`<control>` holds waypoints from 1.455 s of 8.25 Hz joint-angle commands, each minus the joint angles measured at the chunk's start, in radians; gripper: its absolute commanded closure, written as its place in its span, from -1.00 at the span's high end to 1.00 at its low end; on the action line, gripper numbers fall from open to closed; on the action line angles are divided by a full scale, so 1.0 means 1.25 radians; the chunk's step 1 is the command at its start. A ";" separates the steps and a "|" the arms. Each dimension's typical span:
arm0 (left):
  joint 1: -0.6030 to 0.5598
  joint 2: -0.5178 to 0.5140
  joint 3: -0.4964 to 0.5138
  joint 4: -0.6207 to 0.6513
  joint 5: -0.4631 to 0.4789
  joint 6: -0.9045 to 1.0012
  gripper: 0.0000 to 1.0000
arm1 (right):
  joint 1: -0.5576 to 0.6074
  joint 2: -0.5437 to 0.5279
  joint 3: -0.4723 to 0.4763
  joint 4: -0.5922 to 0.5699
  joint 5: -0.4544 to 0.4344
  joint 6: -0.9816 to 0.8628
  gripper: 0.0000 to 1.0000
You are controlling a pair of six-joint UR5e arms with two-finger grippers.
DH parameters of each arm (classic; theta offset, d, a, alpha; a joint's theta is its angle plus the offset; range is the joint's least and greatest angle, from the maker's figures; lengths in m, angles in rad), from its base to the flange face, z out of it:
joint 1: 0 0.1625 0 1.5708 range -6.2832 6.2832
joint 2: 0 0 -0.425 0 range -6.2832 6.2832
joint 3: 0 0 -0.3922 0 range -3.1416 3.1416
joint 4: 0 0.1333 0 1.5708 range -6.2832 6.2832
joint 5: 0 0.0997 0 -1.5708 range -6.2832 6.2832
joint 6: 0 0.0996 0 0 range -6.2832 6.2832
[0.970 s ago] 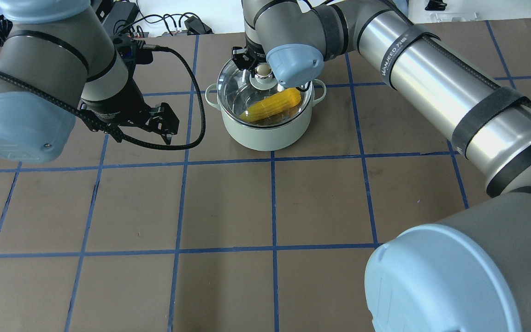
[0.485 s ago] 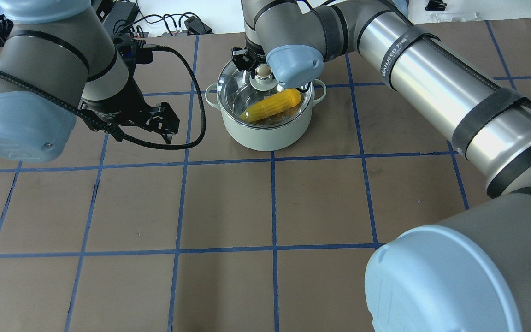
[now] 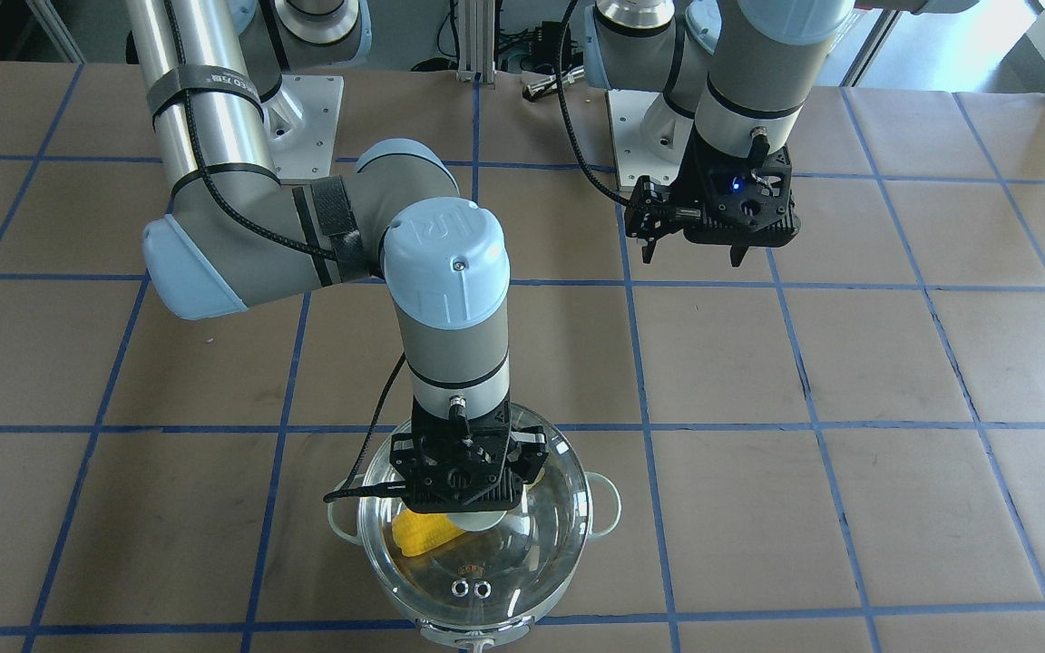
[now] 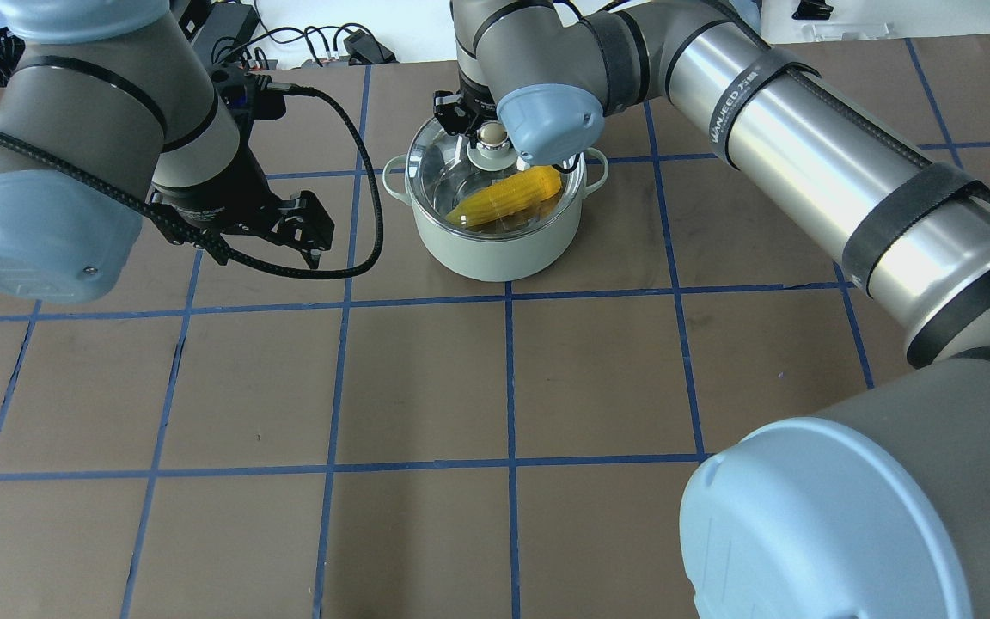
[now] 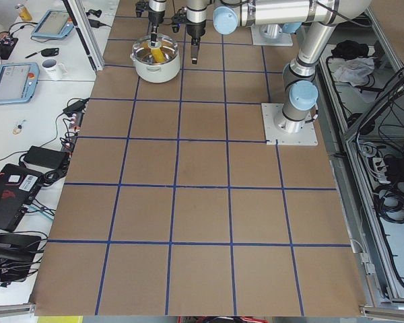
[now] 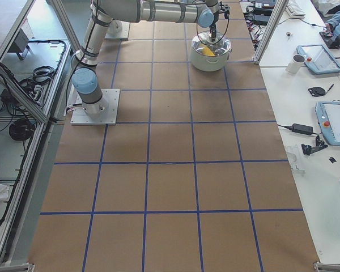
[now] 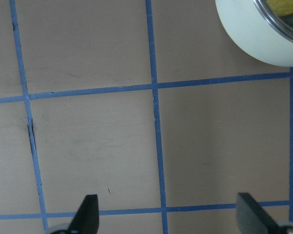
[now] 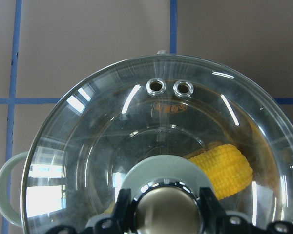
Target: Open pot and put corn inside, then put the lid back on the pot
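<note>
The mint-green pot (image 4: 495, 254) stands on the table at the far middle. The yellow corn (image 4: 508, 196) lies inside it, seen through the glass. The clear glass lid (image 4: 443, 172) sits on the pot's rim. My right gripper (image 8: 166, 209) comes straight down over the lid, and its fingers press both sides of the beige knob (image 4: 490, 133). In the front view this gripper (image 3: 468, 485) hides the knob, and the corn (image 3: 423, 535) shows under the lid (image 3: 504, 562). My left gripper (image 4: 310, 241) is open and empty, hovering left of the pot.
The table is brown paper with a grid of blue tape (image 4: 508, 378). Cables and plugs (image 4: 314, 43) lie beyond the far edge. The left wrist view shows only the pot's side (image 7: 256, 34) and bare table.
The lid with the right gripper is still on the pot's rim. The left arm has not moved.
</note>
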 commanded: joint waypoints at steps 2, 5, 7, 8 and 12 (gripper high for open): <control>0.000 0.000 0.000 -0.001 0.000 0.001 1.00 | 0.000 0.001 0.001 0.000 0.001 0.001 -0.02; 0.000 0.000 0.000 0.001 0.000 0.001 1.00 | 0.000 -0.002 0.002 0.001 0.003 0.009 0.90; 0.000 0.000 0.000 -0.001 0.000 0.001 1.00 | 0.000 -0.022 0.004 0.010 0.002 -0.002 1.00; 0.000 0.000 0.000 -0.001 0.000 0.000 1.00 | -0.001 -0.044 0.005 0.044 0.002 -0.003 1.00; 0.000 0.000 0.000 -0.001 0.000 0.001 1.00 | -0.049 -0.229 0.118 0.128 0.006 -0.094 1.00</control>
